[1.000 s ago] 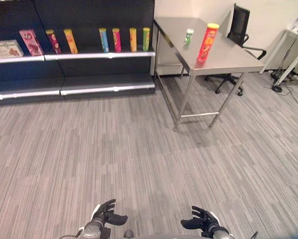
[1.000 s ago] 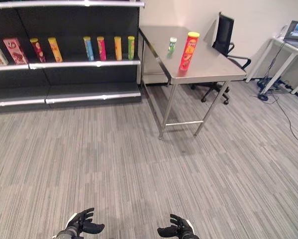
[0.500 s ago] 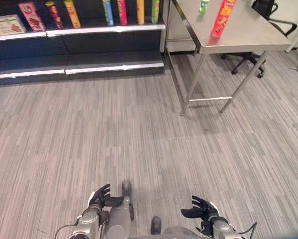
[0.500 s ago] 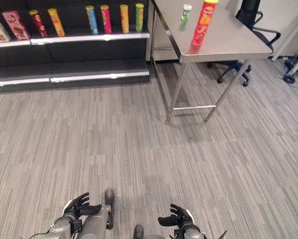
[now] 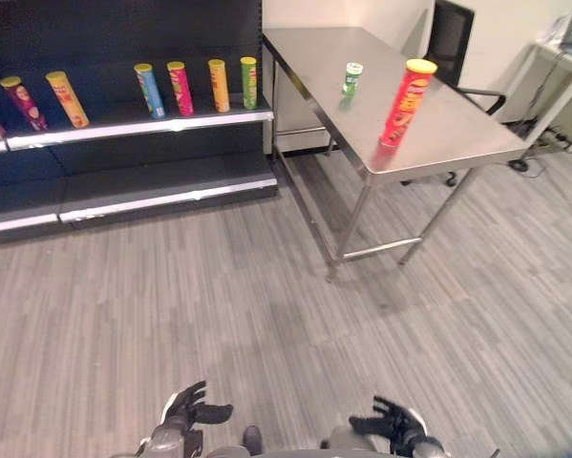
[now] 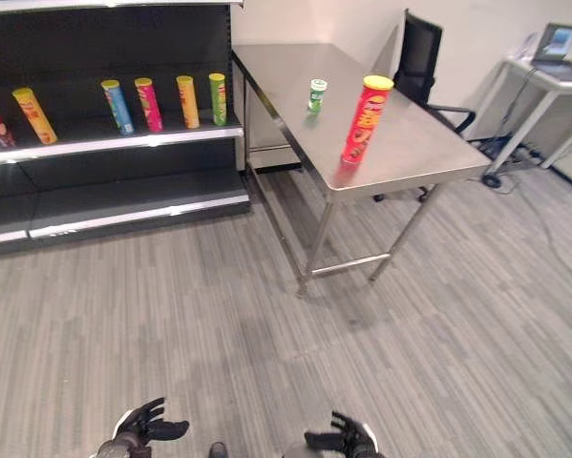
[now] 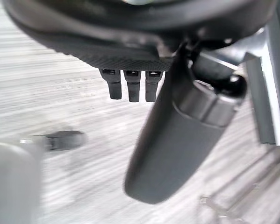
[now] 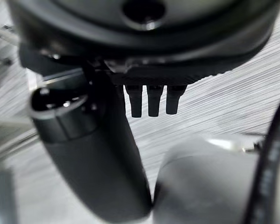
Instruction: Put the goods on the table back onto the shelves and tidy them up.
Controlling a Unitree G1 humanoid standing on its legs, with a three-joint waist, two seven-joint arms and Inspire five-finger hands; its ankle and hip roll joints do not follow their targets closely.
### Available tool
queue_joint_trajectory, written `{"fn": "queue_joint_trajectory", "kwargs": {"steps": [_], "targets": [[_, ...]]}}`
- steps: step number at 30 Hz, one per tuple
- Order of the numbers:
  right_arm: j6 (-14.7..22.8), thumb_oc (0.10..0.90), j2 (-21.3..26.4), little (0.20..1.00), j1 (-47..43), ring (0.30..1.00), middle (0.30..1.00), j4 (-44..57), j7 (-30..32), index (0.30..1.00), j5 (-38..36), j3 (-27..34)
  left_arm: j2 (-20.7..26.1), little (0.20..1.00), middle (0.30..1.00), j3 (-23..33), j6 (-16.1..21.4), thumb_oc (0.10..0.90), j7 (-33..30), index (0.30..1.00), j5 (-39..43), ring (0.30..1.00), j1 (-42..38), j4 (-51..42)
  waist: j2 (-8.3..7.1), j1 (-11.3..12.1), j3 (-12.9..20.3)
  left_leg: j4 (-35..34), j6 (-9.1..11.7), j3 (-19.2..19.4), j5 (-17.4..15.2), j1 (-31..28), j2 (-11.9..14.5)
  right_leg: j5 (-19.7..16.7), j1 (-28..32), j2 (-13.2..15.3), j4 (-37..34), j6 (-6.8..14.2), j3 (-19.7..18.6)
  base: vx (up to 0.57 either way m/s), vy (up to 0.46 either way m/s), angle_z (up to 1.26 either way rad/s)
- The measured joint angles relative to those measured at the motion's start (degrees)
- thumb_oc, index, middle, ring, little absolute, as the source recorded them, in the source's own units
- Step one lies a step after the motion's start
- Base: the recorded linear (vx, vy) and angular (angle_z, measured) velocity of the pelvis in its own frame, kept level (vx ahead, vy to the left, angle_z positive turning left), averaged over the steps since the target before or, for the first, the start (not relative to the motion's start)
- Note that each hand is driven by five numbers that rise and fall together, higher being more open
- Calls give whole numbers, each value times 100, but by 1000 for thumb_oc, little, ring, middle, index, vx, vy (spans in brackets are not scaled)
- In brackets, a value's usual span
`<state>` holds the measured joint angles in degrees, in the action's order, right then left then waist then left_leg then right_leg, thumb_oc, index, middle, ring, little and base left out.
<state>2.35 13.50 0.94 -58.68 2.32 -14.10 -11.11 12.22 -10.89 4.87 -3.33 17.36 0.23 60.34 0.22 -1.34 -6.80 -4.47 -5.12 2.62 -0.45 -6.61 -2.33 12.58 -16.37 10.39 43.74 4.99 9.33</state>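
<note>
A rectangular brushed-steel table [image 5: 457, 134] on thin metal legs stands at the right, just beside the end of a dark shelving unit [image 5: 123, 57] with silver front rails. On the tabletop, a tall red cylindrical snack canister with a yellow lid [image 5: 406, 102] stands upright near the front edge; its label is too small to read. Behind it, apart from it, stands a short green cylindrical canister with a white lid [image 5: 351, 78]. On the middle shelf, six upright tubes stand in a row: dark red [image 5: 18, 102], orange-yellow [image 5: 66, 98], blue [image 5: 149, 90], pink [image 5: 180, 88], orange [image 5: 218, 85] and green [image 5: 249, 82]. Their print cannot be made out. A black office chair [image 5: 450, 38] stands behind the table. The floor is grey striped carpet [image 5: 266, 315].

Low at the bottom edge, the dark left hand [image 5: 188, 411] and dark right hand [image 5: 391, 426] hang over the carpet, fingers loosely spread, neither holding anything.
</note>
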Motion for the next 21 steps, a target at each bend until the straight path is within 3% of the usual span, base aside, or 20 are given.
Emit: {"fn": "queue_joint_trajectory", "kwargs": {"steps": [1,2,3,4,5,6,7,8,9,10,11,12,13,14,15,16,18,19,20,21], "targets": [[37,800,72,900,-103,900,900,167,-6,900,15,-2,-1,900,900,57,-3,800,-10,900,-1,900,-80,2,204,-195,-144,-41,69,-175,-108,-228,180,-64,-85,-239,-1727,34,253,348,-130,76],[48,800,57,900,-59,900,900,134,-16,900,-54,79,-25,900,900,65,-4,800,0,900,-6,900,-198,11,217,-349,-231,-38,215,-234,-226,-441,220,-252,-170,-392,-3001,211,299,654,-216,84],[78,800,-12,900,-66,900,900,353,-73,900,-67,79,30,900,900,184,17,800,-5,900,-5,900,-139,-2,73,-312,-230,-35,361,-207,-587,-685,171,-589,-339,-460,-3781,364,229,474,-123,81],[87,800,-51,900,29,900,900,270,-92,900,-40,47,-4,900,900,172,23,800,-11,900,-6,900,-40,-13,-57,-423,-146,-30,410,-334,-878,-933,173,-625,-400,-497,-3989,347,115,774,-248,66],[86,800,-60,900,-161,900,900,-32,-94,900,-48,200,-115,900,900,166,5,800,-14,900,-8,900,-25,111,92,-409,-111,38,586,-380,-1122,-1219,533,-1281,-322,-888,-3710,193,-128,544,-207,72],[-1,800,-94,900,-453,900,900,-506,-85,900,-4,253,-200,900,900,126,-18,800,6,900,-14,900,-70,265,143,-412,-146,456,726,-384,-1100,-1192,713,-1367,-47,-1165,-3793,136,-242,532,-372,60],[-3,800,-139,900,-462,900,900,-627,-65,900,4,286,-209,900,900,119,-9,800,5,900,-19,900,-74,264,-49,-361,-210,808,1039,-357,-884,-1194,706,-1618,241,-1144,-3882,-236,-267,302,-337,79],[-66,800,-103,900,-246,900,900,-683,-60,900,12,299,-282,900,900,135,2,800,45,900,-21,900,-47,250,-321,-282,-247,1910,1324,-425,-608,-985,681,-1988,851,-1144,-4164,-892,-217,287,-364,76],[-87,800,-106,900,-13,900,900,-699,-30,900,17,349,-317,900,900,178,2,800,57,900,2,900,-27,181,-537,-143,-217,3522,1671,-477,128,-165,684,-1893,1267,-1088,-4495,-1002,-103,308,-301,76],[-106,800,-62,900,59,900,900,-682,-17,900,21,321,-234,900,900,195,56,800,81,900,13,900,-19,-76,-665,-96,-228,5086,1661,-252,358,938,751,-1829,1434,-1132,-4659,-1101,-69,317,-233,17],[-111,800,-23,900,-73,900,900,-679,-1,900,17,319,-137,900,900,259,131,800,82,900,30,900,10,-294,-700,-21,-320,5903,1491,-85,247,1670,745,-1597,1613,-1246,-4685,-1340,-214,576,-112,-15],[-117,800,-35,900,-258,900,900,-767,71,900,3,391,-3,900,900,266,145,800,67,900,57,900,-175,-321,-740,27,-576,6513,1134,295,56,2399,737,-1428,2178,-1334,-4844,-1294,-294,490,60,-62],[-135,800,-55,900,-295,900,900,-759,99,900,-10,365,69,900,900,291,145,800,24,900,79,900,-185,-324,-801,91,-618,5514,964,624,-155,2358,759,-1285,2369,-1315,-4928,-1050,-460,495,133,-74],[-124,800,-48,900,-312,900,900,-711,91,900,-12,329,109,900,900,286,144,800,17,900,110,900,-156,-335,-818,137,-570,3989,923,734,-145,2183,777,-1126,2455,-1315,-4931,-832,-474,173,84,-88],[-98,800,20,900,-345,900,900,-625,83,900,-14,158,126,900,900,279,142,800,3,900,131,900,-55,-341,-684,166,-530,2245,994,451,97,2011,728,-1078,2582,-1412,-4925,-763,-568,187,109,-99],[-96,800,102,900,-405,900,900,-600,79,900,-12,13,97,900,900,273,128,800,-9,900,129,900,42,-349,-500,110,-563,570,991,-215,429,1885,758,-1020,2806,-1610,-4895,-783,-697,154,109,-83],[-94,800,77,900,-399,900,900,-593,71,900,-13,-71,62,900,900,272,94,800,-4,900,195,900,36,-249,-420,123,-574,171,861,-542,825,1937,503,-987,3152,-1663,-4895,-767,-708,224,218,-76],[-87,800,14,900,-351,900,900,-702,55,900,-29,-19,55,900,900,272,101,800,-32,900,247,900,40,-193,-434,136,-545,205,747,-567,890,1873,314,-874,3304,-1643,-4869,-589,-733,249,338,-94],[17,800,-28,900,-185,900,900,-744,79,900,-84,254,12,900,900,203,97,800,-86,900,252,900,79,-27,-263,32,-460,632,-98,-231,1199,1613,107,-658,3612,-1774,-4604,-262,-757,173,285,-73],[24,800,-129,900,-98,900,900,-801,121,900,-92,297,68,900,900,104,89,800,-73,900,250,900,135,48,-266,-108,-389,439,-17,-113,1154,1287,175,-507,3634,-1878,-4238,-100,-704,128,280,-34]]}}
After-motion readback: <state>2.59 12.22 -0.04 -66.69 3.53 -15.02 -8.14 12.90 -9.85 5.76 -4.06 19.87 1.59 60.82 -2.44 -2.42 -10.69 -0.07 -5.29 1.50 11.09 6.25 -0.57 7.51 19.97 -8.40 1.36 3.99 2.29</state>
